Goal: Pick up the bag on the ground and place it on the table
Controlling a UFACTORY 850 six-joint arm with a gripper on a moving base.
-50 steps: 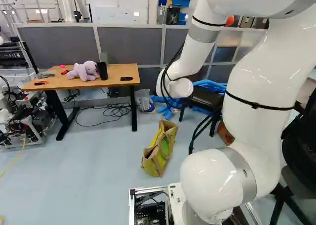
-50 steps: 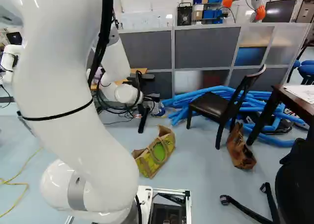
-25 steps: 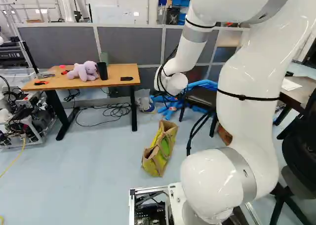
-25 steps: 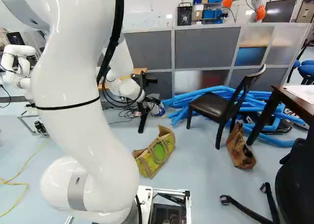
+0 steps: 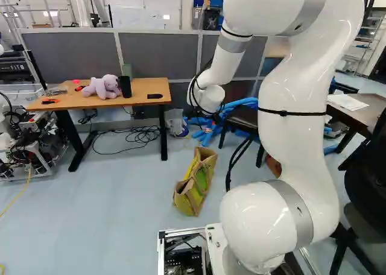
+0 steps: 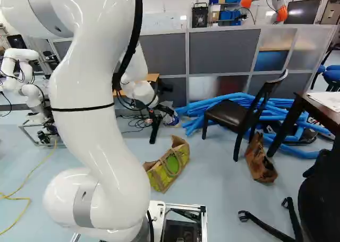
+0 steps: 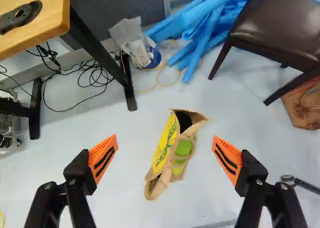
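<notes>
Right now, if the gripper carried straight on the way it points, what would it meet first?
Most likely the yellow-green bag on the floor: it lies ahead, in line with the gap between the open fingers of the gripper. How far off it is, the wrist view leaves unclear.

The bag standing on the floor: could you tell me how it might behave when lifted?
The bag will probably flex, as its sides look thin and bent. It may be light, since its open mouth shows a dark hollow. It might fold if squeezed between the open fingers.
</notes>
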